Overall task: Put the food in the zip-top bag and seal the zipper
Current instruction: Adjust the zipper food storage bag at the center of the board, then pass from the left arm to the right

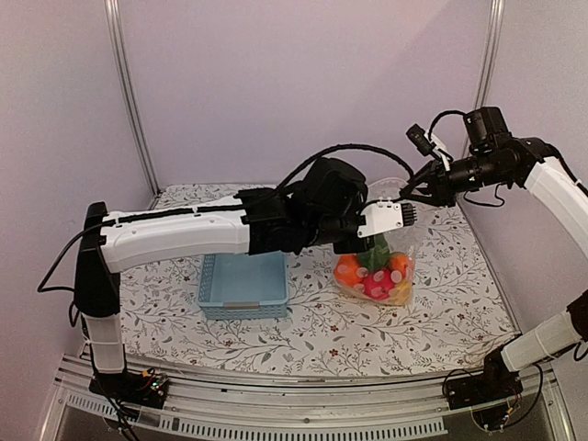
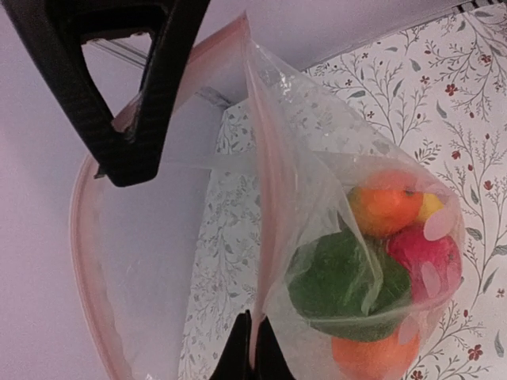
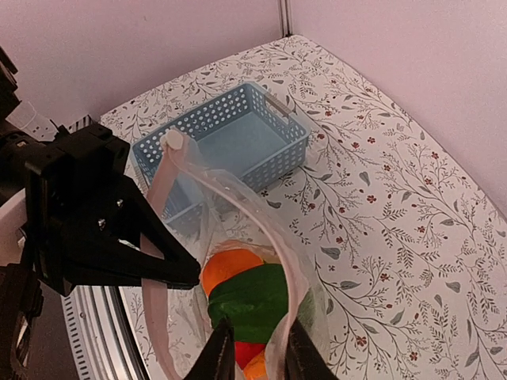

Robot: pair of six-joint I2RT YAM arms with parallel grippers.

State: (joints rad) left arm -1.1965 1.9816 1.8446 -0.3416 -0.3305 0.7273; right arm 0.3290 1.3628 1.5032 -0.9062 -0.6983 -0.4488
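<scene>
Holding: I have the bag hung by its mouth between both arms, above the worktop and just right of the basket. I cannot tell whether its bottom rests on the worktop.
Food: orange, green, red and yellow pieces sit bunched in the bottom of the bag. I see none outside it.
Zipper: not sealed. One lip runs straight and the other bows away from it in a wide loop, so the mouth gapes.
Left gripper: pinched together on the straight lip, which runs lengthwise directly away from the fingers.
Right gripper: at the bowed lip, across the opening from the left arm. In its own view the fingers stand a little apart with film between them. I cannot tell whether they truly pinch it.
Key relation: the lips face each other across the gap, with the left arm on the straight lip and the right arm on the bowed one.
Next move, as I judge it: bring the bowed lip flat against the straight one, then press along the strip from one end.
Risk: the load below may drag the film and skew the lips.
</scene>
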